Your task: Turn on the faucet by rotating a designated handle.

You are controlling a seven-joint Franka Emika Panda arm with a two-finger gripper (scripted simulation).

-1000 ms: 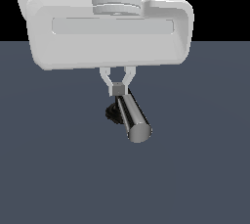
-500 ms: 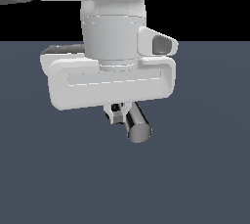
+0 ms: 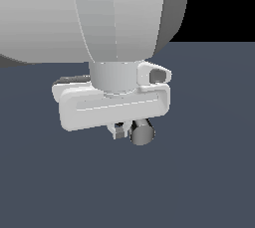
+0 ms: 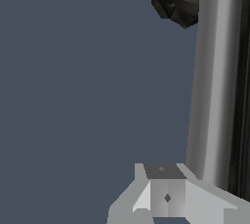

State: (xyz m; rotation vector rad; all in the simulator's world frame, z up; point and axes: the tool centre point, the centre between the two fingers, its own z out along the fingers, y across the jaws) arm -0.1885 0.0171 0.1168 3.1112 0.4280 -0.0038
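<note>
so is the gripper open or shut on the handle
Shut, but not on the handle. In the wrist view both fingertips sit together beside the handle, and the exterior view shows them below the hand.

Plain dark blue-grey floor (image 3: 199,182)

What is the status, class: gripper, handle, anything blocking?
Gripper low beside handle, jaws shut. Both fingers next to chrome bar. Nothing seen blocking.
</note>
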